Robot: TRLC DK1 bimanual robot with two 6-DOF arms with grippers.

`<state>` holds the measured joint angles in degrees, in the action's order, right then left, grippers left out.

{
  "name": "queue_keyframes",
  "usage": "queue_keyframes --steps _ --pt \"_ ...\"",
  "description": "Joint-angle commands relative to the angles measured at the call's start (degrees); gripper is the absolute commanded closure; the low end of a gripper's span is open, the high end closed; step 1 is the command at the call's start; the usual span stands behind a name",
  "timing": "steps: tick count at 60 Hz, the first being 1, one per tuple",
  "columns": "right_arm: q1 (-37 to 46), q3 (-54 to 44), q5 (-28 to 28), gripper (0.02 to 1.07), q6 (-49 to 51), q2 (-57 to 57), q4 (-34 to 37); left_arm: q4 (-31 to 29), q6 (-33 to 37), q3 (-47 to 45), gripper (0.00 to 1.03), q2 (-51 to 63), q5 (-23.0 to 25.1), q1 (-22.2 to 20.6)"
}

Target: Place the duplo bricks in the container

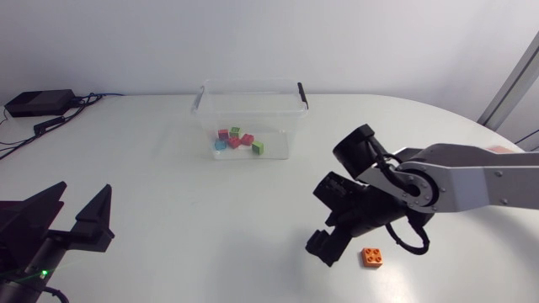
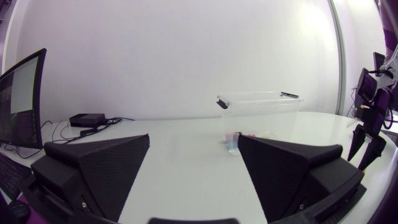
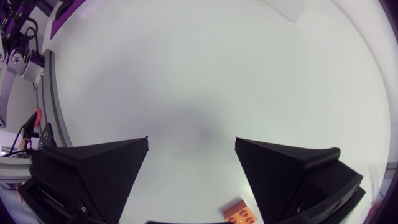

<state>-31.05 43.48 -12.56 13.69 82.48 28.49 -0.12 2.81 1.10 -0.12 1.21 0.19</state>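
Orange brick [image 1: 373, 257] lies on the near counter [image 1: 168, 168] just right of the right hand [image 1: 325, 246], which hangs released and empty

This looks to me like a robotics lab: a white table [image 1: 168, 185], my left arm [image 1: 21, 252] at eight o'clock, my right arm [image 1: 472, 181] at three, a black box [image 1: 38, 103] with cables [image 1: 91, 98] at ten.

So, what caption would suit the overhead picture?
Open right pincer near an orange brick; other bricks already in the clear container.
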Motion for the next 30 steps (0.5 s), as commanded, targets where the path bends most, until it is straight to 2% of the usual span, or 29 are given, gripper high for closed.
queue_keyframes --steps 1,7,15,30 --pt "3.5 -2.2 0.9 0.06 1.4 -2.3 1.9 0.2 0.4 -1.0 0.04 -0.6 0.4 0.1" --pt "7.2 -2.9 6.0 0.06 0.6 -3.9 4.7 0.2 0.4 -1.0 0.04 -0.6 0.4 0.1" --pt "11.4 -4.3 10.4 0.06 -6.5 -4.1 7.6 0.2 0.4 -1.0 0.04 -0.6 0.4 0.1" --pt "10.6 -3.9 10.8 0.07 -18.2 -1.1 16.5 0.2 0.4 -1.0 0.04 -0.6 0.4 0.1"
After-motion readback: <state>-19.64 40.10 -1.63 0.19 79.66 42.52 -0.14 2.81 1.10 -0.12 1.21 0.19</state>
